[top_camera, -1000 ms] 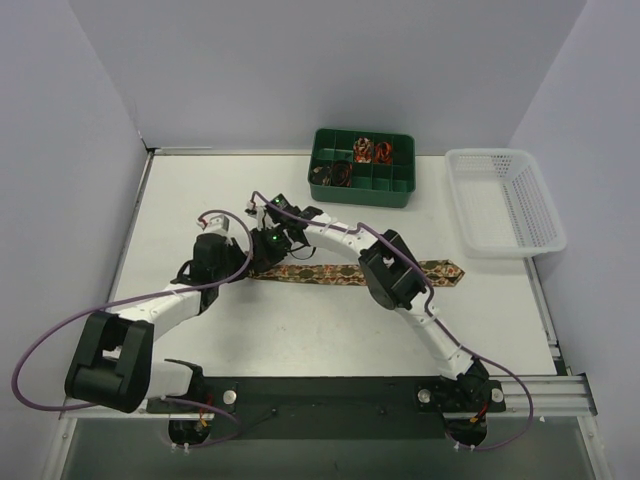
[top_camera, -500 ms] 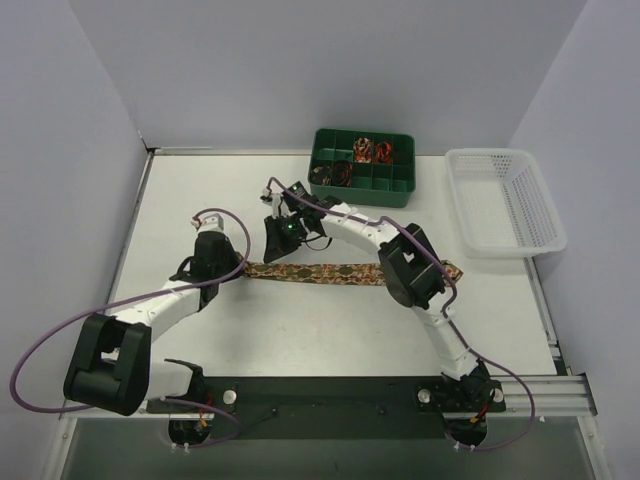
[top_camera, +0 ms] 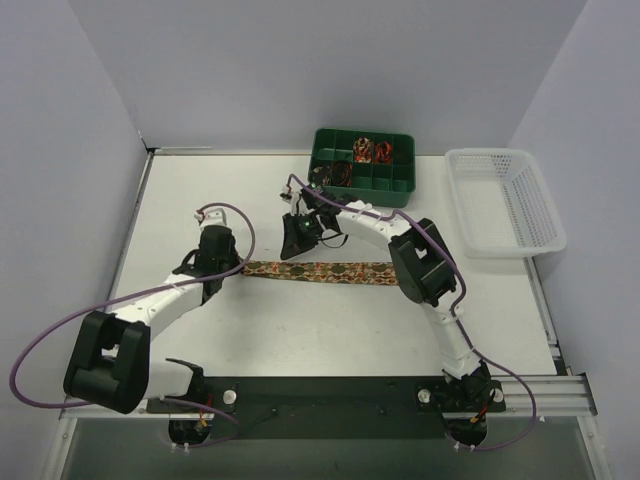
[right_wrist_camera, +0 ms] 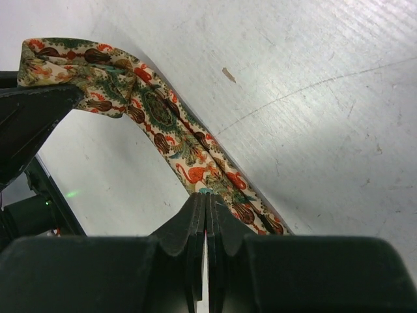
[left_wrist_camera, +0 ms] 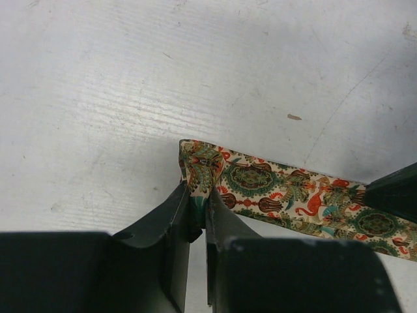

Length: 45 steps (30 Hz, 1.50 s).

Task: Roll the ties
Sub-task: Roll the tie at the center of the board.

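Observation:
One tie (top_camera: 330, 271), brown-gold with red and green ornaments, lies stretched left to right across the middle of the table. My left gripper (top_camera: 238, 268) is shut on its left end, and the left wrist view shows the fabric (left_wrist_camera: 280, 192) pinched upright between the fingertips (left_wrist_camera: 197, 199). My right gripper (top_camera: 292, 252) is shut, empty, over the tie a short way to the right. In the right wrist view its jaws (right_wrist_camera: 207, 195) meet over the cloth (right_wrist_camera: 163, 124), which lies on the table. The right arm's elbow hides the tie's far right end.
A green compartment box (top_camera: 362, 182) holding small red and dark bundles stands at the back, just behind the right wrist. A white plastic basket (top_camera: 505, 200) sits at the back right. Purple cables loop along both arms.
My right gripper has slid right and toward the back, away from the left gripper. The left gripper has shifted a little left with the tie's end. The tie's right tip has gone from sight.

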Available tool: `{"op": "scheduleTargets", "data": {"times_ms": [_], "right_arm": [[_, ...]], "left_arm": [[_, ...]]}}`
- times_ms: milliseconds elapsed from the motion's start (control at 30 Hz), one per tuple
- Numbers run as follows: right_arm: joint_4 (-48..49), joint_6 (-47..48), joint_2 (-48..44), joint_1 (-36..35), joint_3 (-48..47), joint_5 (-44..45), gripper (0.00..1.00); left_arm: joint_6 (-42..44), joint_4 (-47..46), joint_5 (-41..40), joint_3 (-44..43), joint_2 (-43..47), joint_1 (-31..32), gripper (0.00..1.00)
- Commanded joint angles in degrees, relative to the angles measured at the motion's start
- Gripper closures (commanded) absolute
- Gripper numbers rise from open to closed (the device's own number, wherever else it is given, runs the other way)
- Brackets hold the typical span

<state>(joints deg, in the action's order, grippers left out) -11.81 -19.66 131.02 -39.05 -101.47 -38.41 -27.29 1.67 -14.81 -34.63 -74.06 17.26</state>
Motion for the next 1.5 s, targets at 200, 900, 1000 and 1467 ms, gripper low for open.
{"op": "scheduleTargets", "data": {"times_ms": [200, 900, 1000, 1467], "right_arm": [[-0.05, 1.29, -7.97, 1.34, 3.56, -0.17, 0.98], [0.04, 1.99, -8.59, 2.66, 6.11, -0.08, 0.98], [0.04, 1.91, -8.24, 2.75, 6.11, -0.08, 0.98], [-0.05, 1.38, -7.8, 3.36, 5.85, 0.44, 0.98]], "left_arm": [[2.5, 2.81, -7.34, -6.15, -5.48, 4.8, 1.0], [4.08, 3.25, -12.17, -9.67, -12.42, 14.73, 0.98], [4.61, 2.99, -12.44, -9.31, -12.6, 15.09, 0.94], [4.09, -3.42, -9.28, -5.89, -9.26, 15.7, 0.45]]}}
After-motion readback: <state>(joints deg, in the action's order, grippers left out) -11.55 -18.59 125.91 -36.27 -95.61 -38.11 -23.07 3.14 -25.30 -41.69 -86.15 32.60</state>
